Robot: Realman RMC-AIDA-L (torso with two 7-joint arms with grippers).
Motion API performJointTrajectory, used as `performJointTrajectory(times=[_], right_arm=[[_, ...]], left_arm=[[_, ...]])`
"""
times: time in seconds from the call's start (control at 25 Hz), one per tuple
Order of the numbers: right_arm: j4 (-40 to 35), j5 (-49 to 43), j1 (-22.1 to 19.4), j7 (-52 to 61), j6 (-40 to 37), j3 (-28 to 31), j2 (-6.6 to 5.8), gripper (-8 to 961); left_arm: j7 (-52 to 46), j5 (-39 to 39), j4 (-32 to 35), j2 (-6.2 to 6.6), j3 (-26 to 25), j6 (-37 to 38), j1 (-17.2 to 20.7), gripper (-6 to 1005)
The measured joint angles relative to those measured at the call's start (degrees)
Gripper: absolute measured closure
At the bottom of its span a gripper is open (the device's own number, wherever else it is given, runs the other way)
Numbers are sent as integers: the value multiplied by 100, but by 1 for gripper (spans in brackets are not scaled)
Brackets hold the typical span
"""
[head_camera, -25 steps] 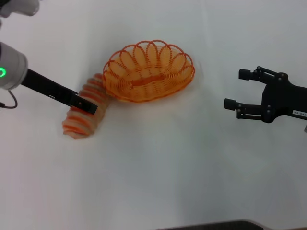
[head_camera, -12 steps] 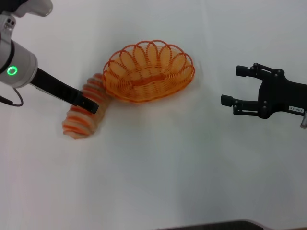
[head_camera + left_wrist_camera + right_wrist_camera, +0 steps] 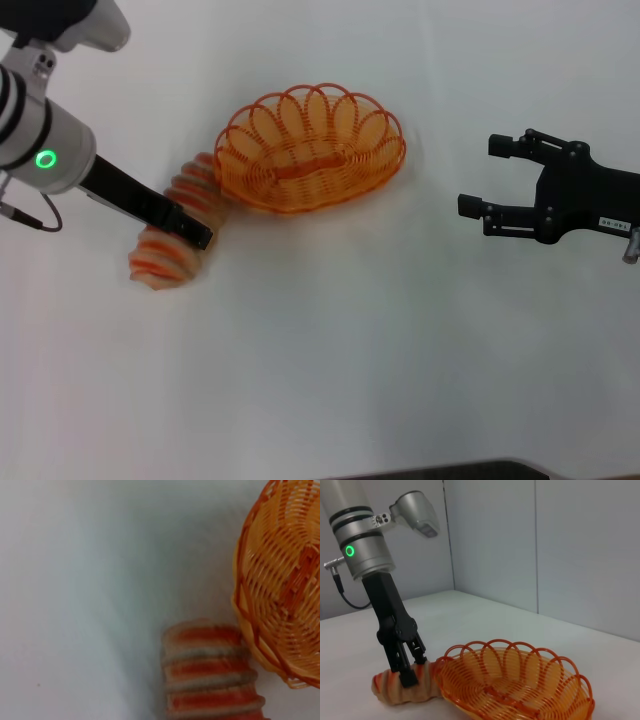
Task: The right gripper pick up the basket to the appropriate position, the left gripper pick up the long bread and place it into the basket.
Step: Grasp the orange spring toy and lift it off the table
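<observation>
Orange wire caught the eye first: the basket [image 3: 300, 170] sat upright on the white counter [image 3: 350, 350], oval, with its looped rim all on show, and nothing lay inside it. And down at its end went the left end effector [image 3: 195, 232], black at the tip of a silver-white arm with a green ring lit, planted right on the long bread [image 3: 165, 262]. The loaf lay flat on the counter directly beneath that end effector, one end tucked up against the basket's rim, the other pointing away from it. From the right wrist view the left end effector [image 3: 411, 669] stood nearly upright over the loaf [image 3: 395, 690], its tip pressed against the loaf's upper side, with the basket [image 3: 515, 680] just beside it. Whether it had actually clamped the loaf or only rested there, I could not tell. The left wrist view showed the striped bread [image 3: 210, 670] close below and the basket's woven wall [image 3: 280, 580] just beside it. Over on the other side, the right end effector [image 3: 490, 178], black with a small white label, hung above bare counter with its jaws spread wide and nothing between them. The basket lay well apart from it, out beyond its open fingertips.
</observation>
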Motion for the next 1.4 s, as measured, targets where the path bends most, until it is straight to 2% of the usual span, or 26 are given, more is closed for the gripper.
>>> performJointTrajectory(times=[0.16,0.2,0.4,0.68,1.2,1.4], right_arm=[[0,0,17,6,0,0,2,22],[0,0,22,8,0,0,2,22],[0,0,35,10,-1,0,2,22],[0,1,42,11,-1,0,2,22],[0,1,76,12,-33,-9,2,22],[0,1,87,17,-38,-9,2,23]], left_arm=[[-62,26,-62,-2,188,-138,2,181],[-113,109,-69,-12,364,-197,18,188],[-119,162,-13,-19,449,-214,61,222],[-82,178,193,0,237,-234,144,317],[-111,210,676,6,-117,-288,371,419],[455,327,813,12,-120,-329,444,467]])
